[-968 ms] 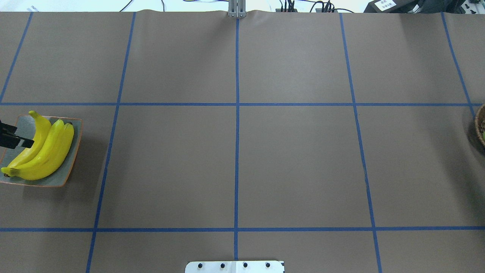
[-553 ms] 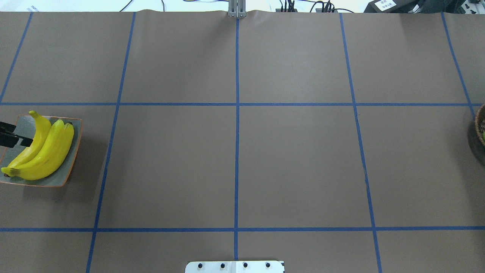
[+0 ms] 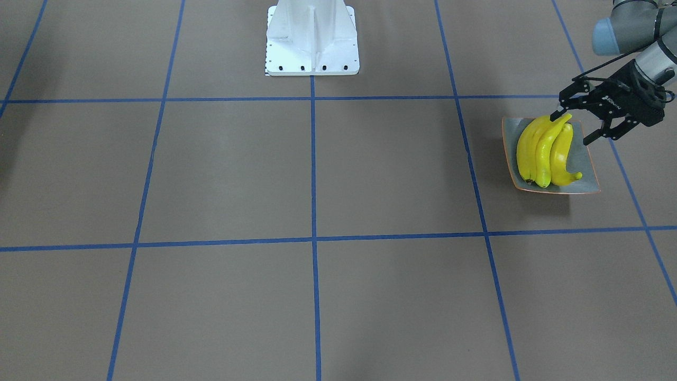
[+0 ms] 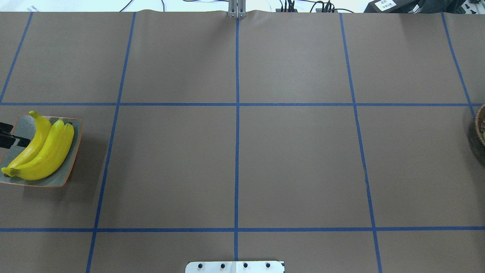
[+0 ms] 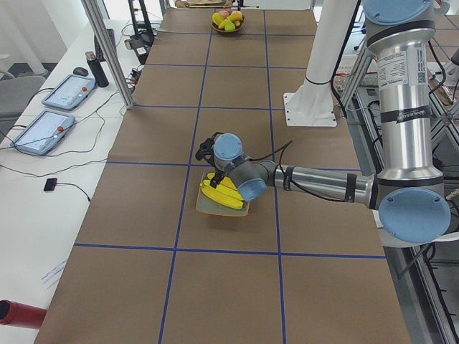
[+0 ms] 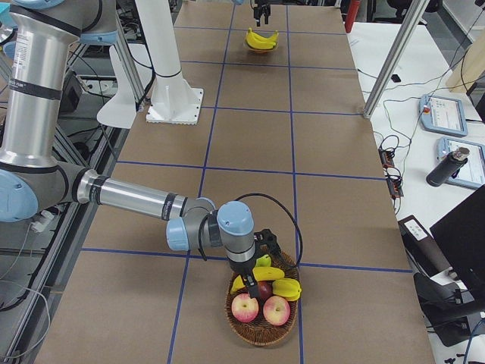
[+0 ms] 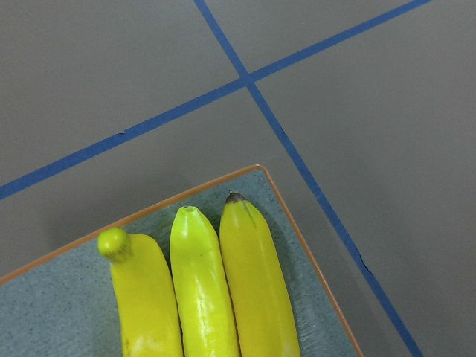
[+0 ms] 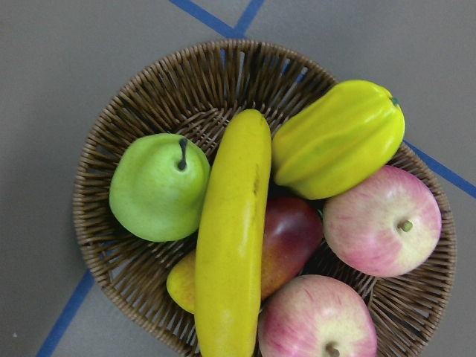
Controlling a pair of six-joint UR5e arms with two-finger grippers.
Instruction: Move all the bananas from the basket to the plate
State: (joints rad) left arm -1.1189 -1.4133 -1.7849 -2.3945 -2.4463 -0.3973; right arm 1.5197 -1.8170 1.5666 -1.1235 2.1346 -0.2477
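Three yellow bananas (image 3: 539, 153) lie side by side on the square grey-green plate (image 3: 586, 165), which sits at the table's left end in the overhead view. My left gripper (image 3: 571, 128) hangs open above the plate's left edge, holding nothing. At the overhead view's left edge only its fingers (image 4: 21, 141) show, beside the bananas (image 4: 41, 155). A fourth banana (image 8: 230, 238) lies across the fruit in the wicker basket (image 8: 134, 97). My right gripper (image 6: 254, 282) hovers over that basket (image 6: 261, 327); it is open.
The basket also holds a green pear (image 8: 156, 186), a yellow star fruit (image 8: 338, 137), a dark red fruit (image 8: 290, 234) and two pink apples (image 8: 379, 223). The robot's white base (image 3: 312, 39) stands mid-table. Blue tape lines grid the brown table.
In the overhead view my left gripper has hardly moved. The bananas and plate have not moved.
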